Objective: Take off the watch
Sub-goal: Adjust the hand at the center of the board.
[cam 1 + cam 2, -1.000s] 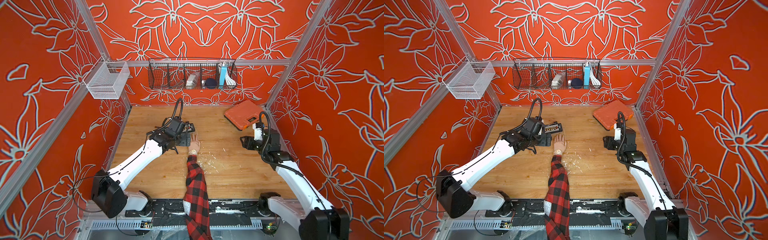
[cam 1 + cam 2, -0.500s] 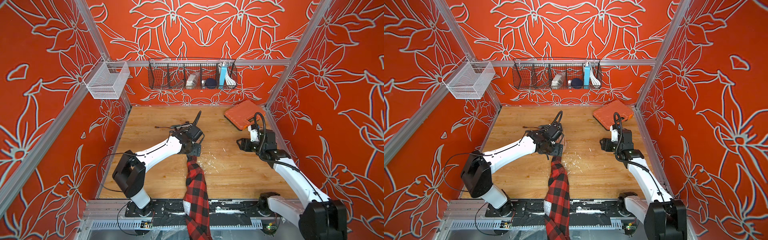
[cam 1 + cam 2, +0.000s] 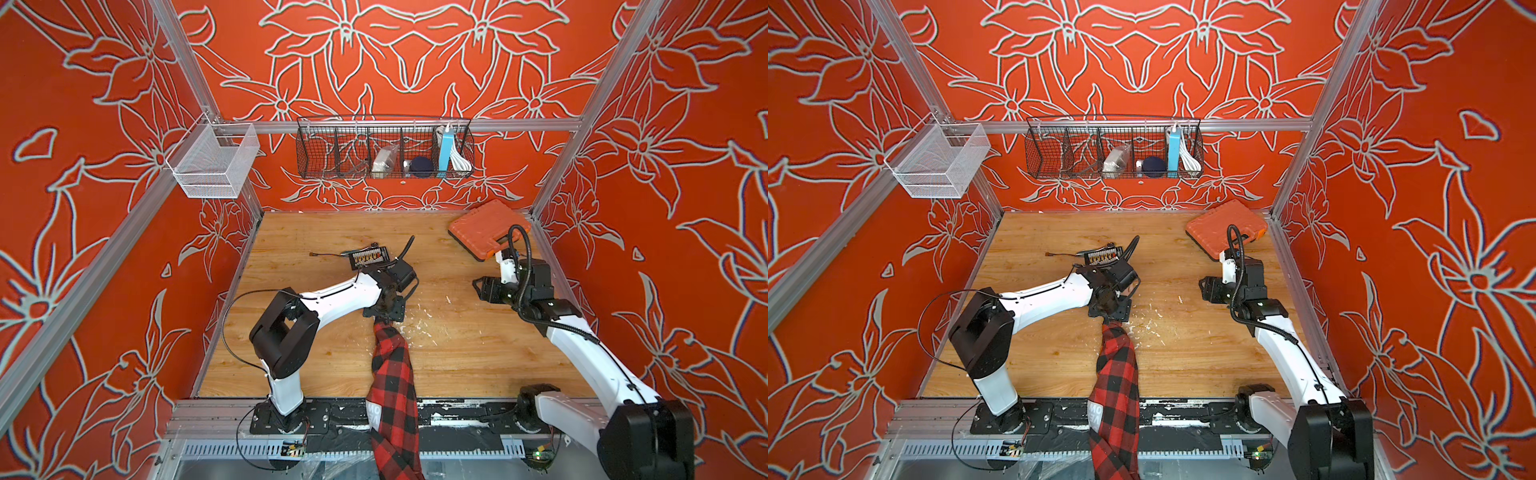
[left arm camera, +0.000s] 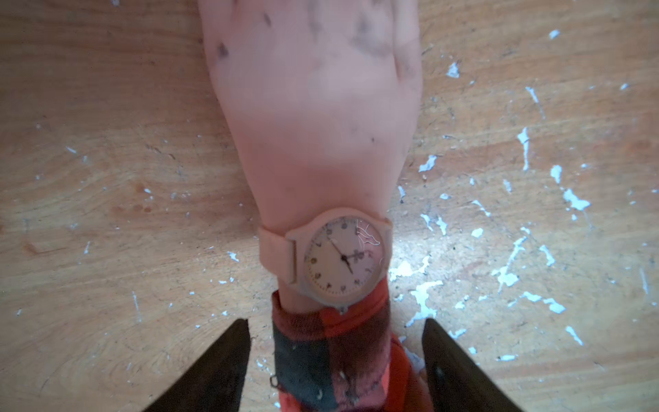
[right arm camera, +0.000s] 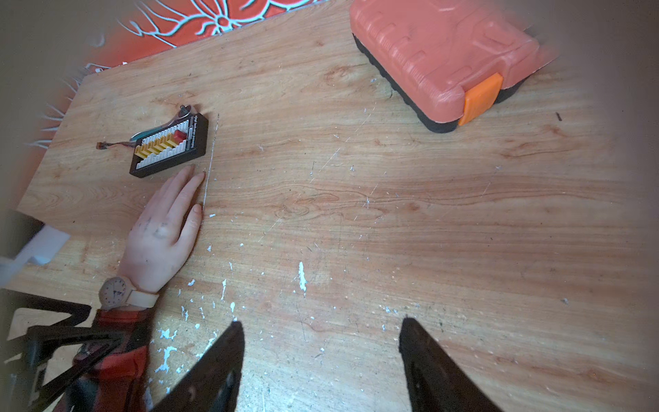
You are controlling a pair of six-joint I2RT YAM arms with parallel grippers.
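The left gripper [image 4: 335, 321] hangs low over the plaid sleeve [image 4: 321, 360], its 2 jaws apart on either side of the cuff with a gap at each side, gripping nothing. Just past the fingertips, beyond the cuff's edge, the watch [image 4: 338, 258] sits on the wrist, face up. Its strap runs across the forearm, in line with the jaw gap, and the forearm points straight away from the tool. Beyond lies the hand [image 4: 313, 107], flat on the table [image 4: 107, 178]. The right gripper [image 5: 321, 321] is well apart, spread wide and empty, so the left is nearer. The buckle is hidden under the wrist, and in both top views the left arm covers the watch.
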